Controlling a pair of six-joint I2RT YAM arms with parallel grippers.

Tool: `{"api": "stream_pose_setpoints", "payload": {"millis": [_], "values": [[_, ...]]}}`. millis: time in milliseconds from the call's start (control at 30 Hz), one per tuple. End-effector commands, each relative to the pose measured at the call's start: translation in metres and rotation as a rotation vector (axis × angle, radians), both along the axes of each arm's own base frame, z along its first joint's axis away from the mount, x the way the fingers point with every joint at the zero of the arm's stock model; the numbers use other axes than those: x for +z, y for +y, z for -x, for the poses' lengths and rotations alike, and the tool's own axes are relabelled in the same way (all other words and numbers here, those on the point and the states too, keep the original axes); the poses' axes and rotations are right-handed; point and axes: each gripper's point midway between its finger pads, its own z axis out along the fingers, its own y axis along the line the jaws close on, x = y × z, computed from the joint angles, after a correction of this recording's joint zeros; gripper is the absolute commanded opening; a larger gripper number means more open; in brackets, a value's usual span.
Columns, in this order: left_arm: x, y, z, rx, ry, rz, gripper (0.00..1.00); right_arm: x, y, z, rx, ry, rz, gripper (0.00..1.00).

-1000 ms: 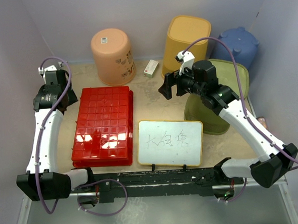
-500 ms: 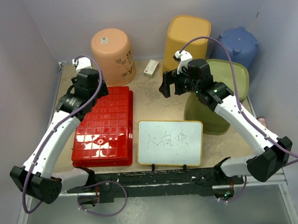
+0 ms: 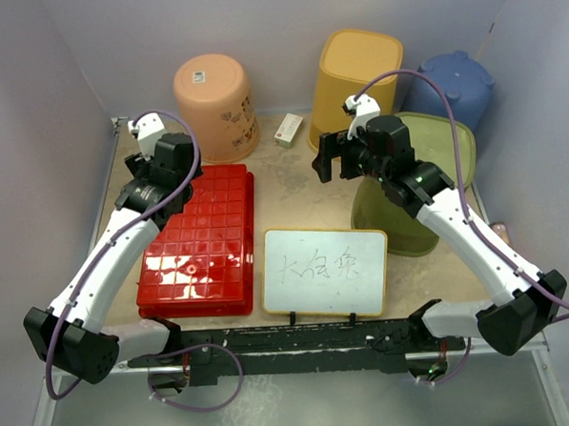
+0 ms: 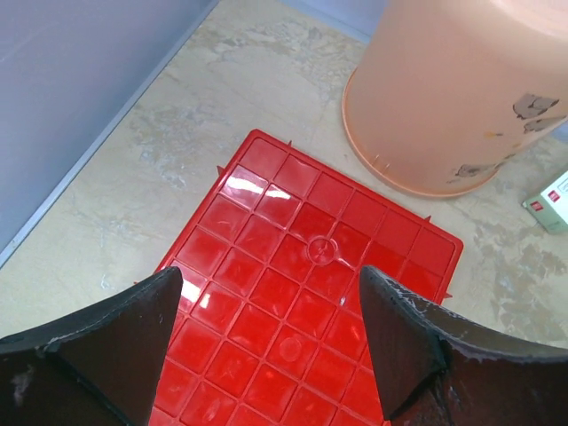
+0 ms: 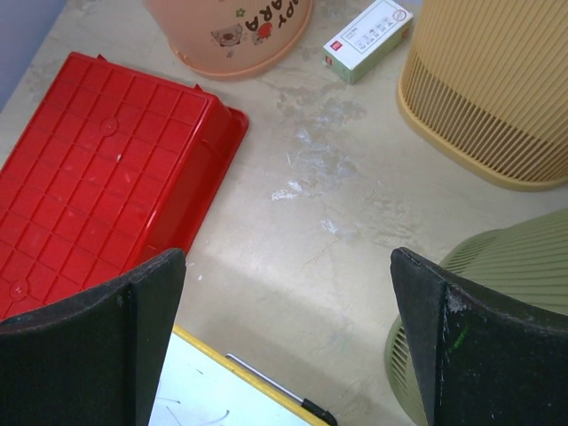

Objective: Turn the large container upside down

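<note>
The large container (image 3: 200, 241) is a red rectangular crate lying on the table's left half with its gridded base facing up and its rim down. In the left wrist view the red container (image 4: 302, 302) fills the space below my left gripper (image 4: 271, 275), which hovers open over its far end with nothing between the fingers. From above, the left gripper (image 3: 168, 176) is at the crate's far left corner. My right gripper (image 3: 322, 163) hangs open over bare table right of the crate. Its wrist view shows the red container (image 5: 98, 177) at left, apart from the right gripper (image 5: 286, 257).
An upturned peach bucket (image 3: 214, 102), a yellow basket (image 3: 358, 71) and a blue container (image 3: 454, 85) line the back. A green basket (image 3: 426, 182) lies under the right arm. A small white box (image 3: 288, 129) sits between bucket and basket, and a whiteboard (image 3: 326, 271) lies near the front.
My left arm swung from the left wall to over the crate's far end, its jaws spreading wider. The right gripper shifted slightly right. The crate has not moved.
</note>
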Motion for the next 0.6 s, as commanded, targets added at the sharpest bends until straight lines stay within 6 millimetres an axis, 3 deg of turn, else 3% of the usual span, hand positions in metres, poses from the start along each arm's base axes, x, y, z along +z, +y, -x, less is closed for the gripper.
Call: {"api": "stream_pose_setpoints", "payload": {"millis": [0,567], "values": [[0.033,0.008,0.002,0.057,-0.181,0.068,0.78,0.030,-0.007,-0.001,-0.046,-0.110,-0.071,1.00],[0.045,0.013,0.011,0.046,-0.290,0.091,0.78,0.038,-0.012,0.002,-0.072,-0.151,-0.107,1.00]]}}
